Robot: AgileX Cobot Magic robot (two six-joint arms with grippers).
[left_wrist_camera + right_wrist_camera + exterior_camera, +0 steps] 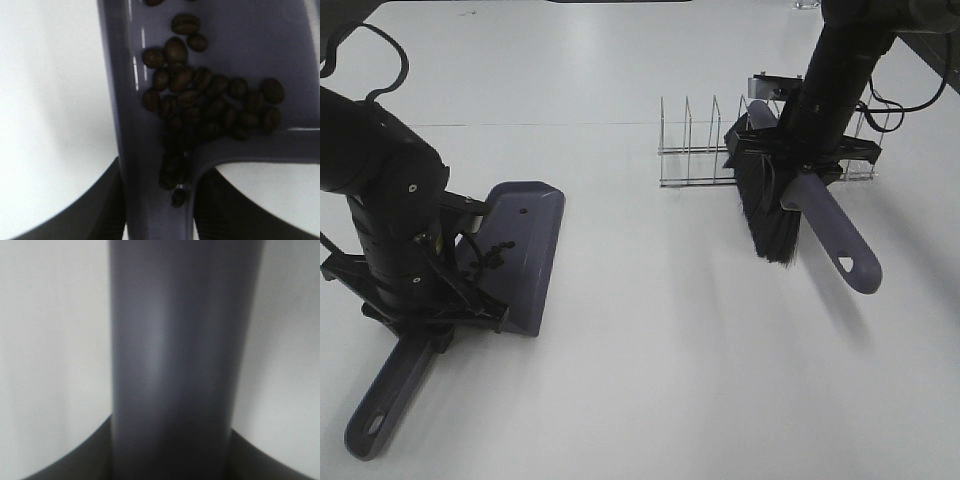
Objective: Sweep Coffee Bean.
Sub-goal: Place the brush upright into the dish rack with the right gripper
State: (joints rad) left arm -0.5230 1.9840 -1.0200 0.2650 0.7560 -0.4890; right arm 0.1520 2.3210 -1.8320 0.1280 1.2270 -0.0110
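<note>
A purple-grey dustpan (525, 240) lies on the white table at the left, its handle (382, 412) pointing to the front. My left gripper (430, 300) is shut on the dustpan where the handle meets the pan. Dark coffee beans (492, 256) lie piled in the pan's front corner, by the handle; the left wrist view shows the heap (205, 107) close up against the pan wall (122, 115). My right gripper (798, 160) is shut on the brush handle (835, 235) and holds the black-bristled brush (767, 210) tilted above the table. The right wrist view shows only the blurred handle (175, 355).
A wire rack (705, 150) stands on the table at the back right, right behind the brush and the right arm. One or two stray beans (524, 212) lie further back in the pan. Cables hang from both arms.
</note>
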